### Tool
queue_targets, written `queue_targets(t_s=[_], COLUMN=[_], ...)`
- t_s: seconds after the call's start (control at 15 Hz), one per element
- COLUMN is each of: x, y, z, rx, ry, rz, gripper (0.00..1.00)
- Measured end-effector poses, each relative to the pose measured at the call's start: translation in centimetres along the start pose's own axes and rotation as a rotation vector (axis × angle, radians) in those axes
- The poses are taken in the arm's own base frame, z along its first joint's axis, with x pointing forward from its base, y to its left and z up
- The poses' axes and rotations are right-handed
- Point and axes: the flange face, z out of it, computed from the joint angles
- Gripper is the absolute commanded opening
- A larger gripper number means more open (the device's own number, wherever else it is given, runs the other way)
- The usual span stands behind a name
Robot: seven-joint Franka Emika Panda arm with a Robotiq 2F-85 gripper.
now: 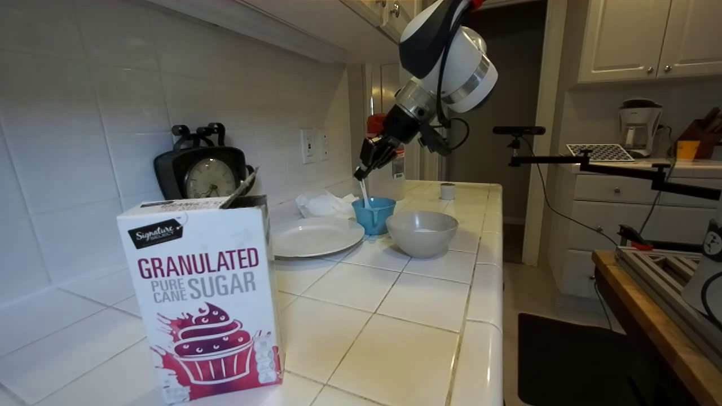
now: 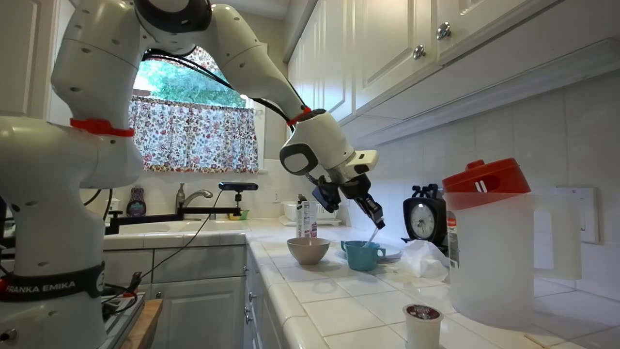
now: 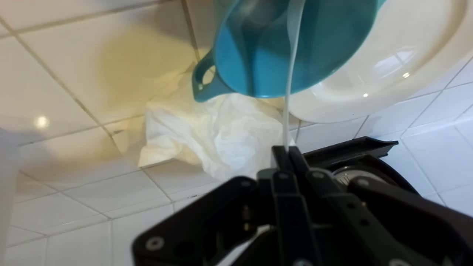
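Utensil (image 3: 294, 22), thin and white, pinched near its upper end in my hand (image 3: 288, 149); lower end sits inside the blue cup (image 2: 363, 257). Looks light, bendy, maybe slick; I'd grip high, gently.

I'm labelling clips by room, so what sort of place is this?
Most likely a home kitchen: there's a coffee maker, a faucet, and a box of granulated sugar standing on a tiled counter.

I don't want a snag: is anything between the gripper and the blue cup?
Only the white utensil that the gripper holds, extending down into the blue cup; nothing else visible stands between. The bowl stands to one side.
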Motion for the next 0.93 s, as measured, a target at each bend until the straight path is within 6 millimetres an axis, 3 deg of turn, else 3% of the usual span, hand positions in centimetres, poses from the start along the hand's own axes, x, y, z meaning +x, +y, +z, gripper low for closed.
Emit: queue_targets(t_s=[0.67,0.87,0.93], x=[-0.7,-0.9,-1.0], y=[2.4,3.2,3.5], z=[0.2,0.3,0.4], rx=[0.017,0.027,0.031], ry=[0.003,0.0,-0.002], rz=[0.059,0.08,0.087], gripper=[0.01,0.15,0.32])
